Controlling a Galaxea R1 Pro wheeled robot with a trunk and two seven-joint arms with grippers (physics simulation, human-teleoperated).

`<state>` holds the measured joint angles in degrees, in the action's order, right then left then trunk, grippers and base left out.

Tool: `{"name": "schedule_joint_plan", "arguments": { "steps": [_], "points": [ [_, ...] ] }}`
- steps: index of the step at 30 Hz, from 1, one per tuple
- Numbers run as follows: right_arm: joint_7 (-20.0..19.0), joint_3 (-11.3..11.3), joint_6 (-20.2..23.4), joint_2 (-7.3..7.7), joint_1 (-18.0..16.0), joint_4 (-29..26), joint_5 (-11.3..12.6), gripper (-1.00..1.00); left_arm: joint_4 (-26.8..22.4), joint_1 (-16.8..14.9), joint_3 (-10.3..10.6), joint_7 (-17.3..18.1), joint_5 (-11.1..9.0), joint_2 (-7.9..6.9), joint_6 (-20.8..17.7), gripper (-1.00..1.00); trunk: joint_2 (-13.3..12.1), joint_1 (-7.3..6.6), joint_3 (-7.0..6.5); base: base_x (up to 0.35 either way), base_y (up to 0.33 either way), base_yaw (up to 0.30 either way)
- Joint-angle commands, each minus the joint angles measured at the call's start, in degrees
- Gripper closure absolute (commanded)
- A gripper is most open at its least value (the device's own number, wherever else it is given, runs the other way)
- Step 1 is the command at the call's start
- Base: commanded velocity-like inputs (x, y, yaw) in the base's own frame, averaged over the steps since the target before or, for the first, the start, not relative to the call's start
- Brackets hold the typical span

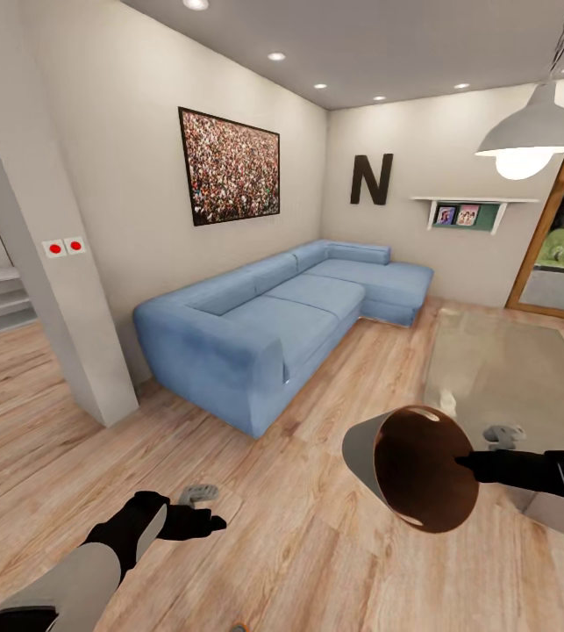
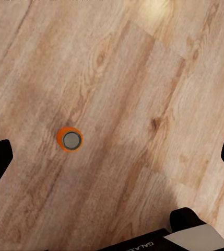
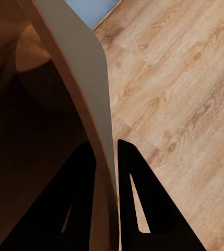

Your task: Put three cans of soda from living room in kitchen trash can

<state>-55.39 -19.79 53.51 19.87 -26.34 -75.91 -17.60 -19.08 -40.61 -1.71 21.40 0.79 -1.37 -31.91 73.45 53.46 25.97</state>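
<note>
Right wrist view — jaws astride tash can (image 3: 85,83) rim

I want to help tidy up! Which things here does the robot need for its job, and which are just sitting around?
For the job:
- bin, held by its rim in the right gripper
- orange can standing on the floor, below the open left gripper

Just sitting around:
- sofa
- picture
- letter N
- lamp
- shelf
</note>
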Motion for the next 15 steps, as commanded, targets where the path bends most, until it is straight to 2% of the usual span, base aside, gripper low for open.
{"name": "schedule_joint_plan", "arguments": {
  "steps": [1, 15],
  "points": [
    [-0.28, 0.01, 0.6, -0.01, -0.03, -0.03, 1.29, 1.0, 0.01, -0.01, 0.02, -0.02, 0.0, 0.02, 0.07, -1.0, 0.0, 0.0, -0.01, 0.0, 0.0, 0.0],
    [-0.42, 0.05, 0.53, -0.01, -0.03, -0.11, 1.28, 1.0, 0.01, 0.0, 0.04, -0.04, 0.0, -0.01, 0.18, -1.0, 0.0, 0.0, -0.01, 0.0, 0.0, 0.0]
  ]
}}
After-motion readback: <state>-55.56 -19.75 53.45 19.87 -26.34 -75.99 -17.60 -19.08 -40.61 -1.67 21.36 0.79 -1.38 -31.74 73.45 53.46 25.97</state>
